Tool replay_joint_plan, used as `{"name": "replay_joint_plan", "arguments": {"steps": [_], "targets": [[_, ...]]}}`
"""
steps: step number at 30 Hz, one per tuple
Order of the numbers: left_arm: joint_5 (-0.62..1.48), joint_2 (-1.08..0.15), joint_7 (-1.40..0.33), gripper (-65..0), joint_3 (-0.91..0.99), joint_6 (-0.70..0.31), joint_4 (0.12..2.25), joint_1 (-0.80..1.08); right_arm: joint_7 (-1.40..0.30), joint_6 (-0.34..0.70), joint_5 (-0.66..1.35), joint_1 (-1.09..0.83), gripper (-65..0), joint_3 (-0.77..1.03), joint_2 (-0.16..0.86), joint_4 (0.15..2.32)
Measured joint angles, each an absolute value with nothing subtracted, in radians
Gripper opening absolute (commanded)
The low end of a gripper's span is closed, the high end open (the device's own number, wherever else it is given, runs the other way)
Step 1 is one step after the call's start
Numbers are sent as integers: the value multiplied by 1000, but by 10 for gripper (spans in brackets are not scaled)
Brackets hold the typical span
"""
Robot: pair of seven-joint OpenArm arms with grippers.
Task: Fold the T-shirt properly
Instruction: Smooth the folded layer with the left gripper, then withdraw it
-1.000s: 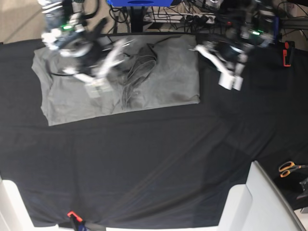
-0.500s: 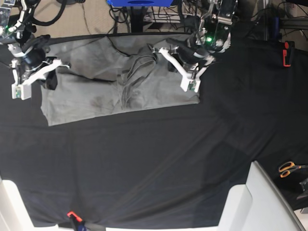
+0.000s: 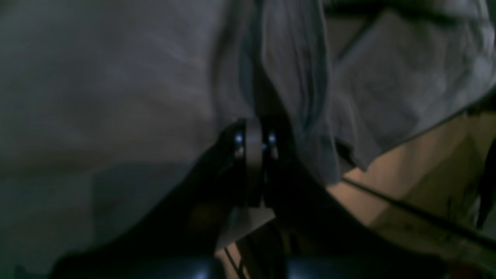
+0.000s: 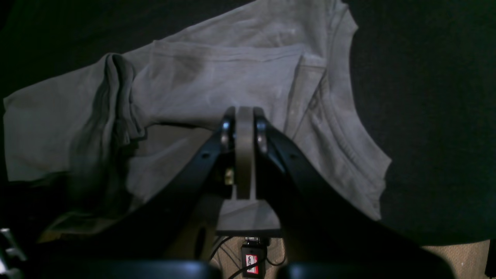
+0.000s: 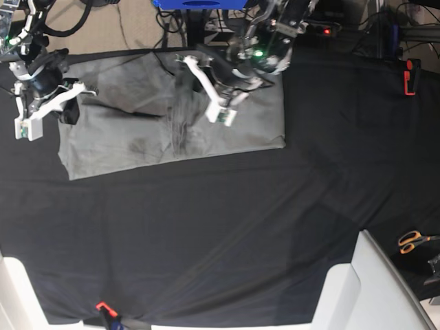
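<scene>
With both grippers' jaws closed, the left (image 5: 180, 77) pinching the shirt (image 5: 137, 141) and the right (image 5: 72, 103) empty, drag the fold slowly and keep it taut.

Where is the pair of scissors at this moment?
In the base view, the scissors with orange handles lie at the far right edge, off the black cloth, beside the white panel in the lower right corner, far from the T-shirt.

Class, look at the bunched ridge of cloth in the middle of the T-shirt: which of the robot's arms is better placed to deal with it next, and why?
Probably the left. The left gripper sits right over the bunched ridge in the middle of the T-shirt, jaws shut with grey cloth gathered at them. The right gripper is shut too, but at the shirt's far end.
</scene>
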State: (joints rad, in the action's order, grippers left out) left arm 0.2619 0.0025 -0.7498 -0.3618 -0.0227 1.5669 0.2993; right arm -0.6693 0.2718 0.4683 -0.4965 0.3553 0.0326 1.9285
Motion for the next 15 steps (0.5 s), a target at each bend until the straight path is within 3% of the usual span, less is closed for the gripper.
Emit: {"name": "replay_joint_plan", "arguments": {"steps": [8,15], "targets": [[263,-4,-752,-650,-460,-25,1529,255,-670,272,468,-495,-642,355,33,1929],[263,-51,-748,-650,-677,-62,1533,158,-670,271,468,-478,-641,353,30,1929]]}}
